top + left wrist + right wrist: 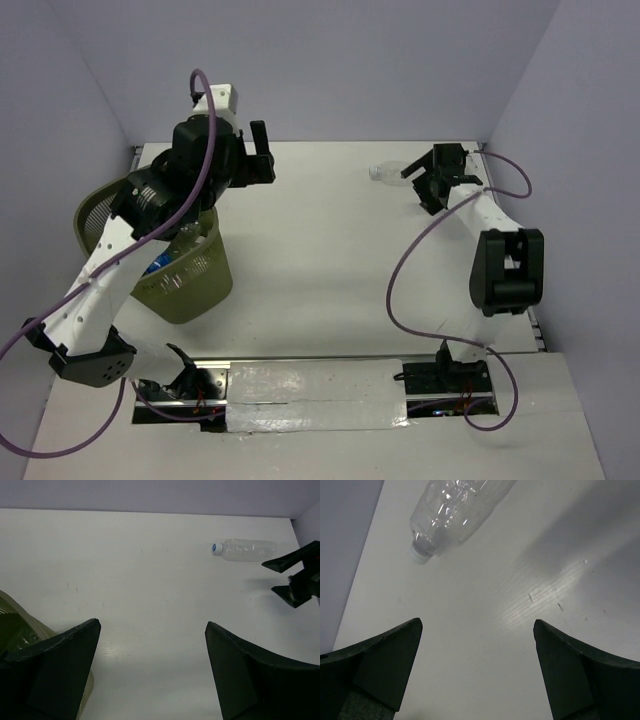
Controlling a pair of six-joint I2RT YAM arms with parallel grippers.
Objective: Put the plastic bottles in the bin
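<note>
1 plastic bottle [387, 172] lies at 1 o'clock on the surface [330, 260]. The right pincer [420, 188], released, sits beside it, probably for pickup. The left pincer [265, 153] is released near the bin [190, 290].

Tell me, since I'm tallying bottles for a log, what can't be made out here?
- Top view: the left arm covers much of the bin, so the bottles inside cannot be counted.
- Right wrist view: the loose bottle is cut off by the top edge.
- Left wrist view: only a sliver of the bin shows.
</note>
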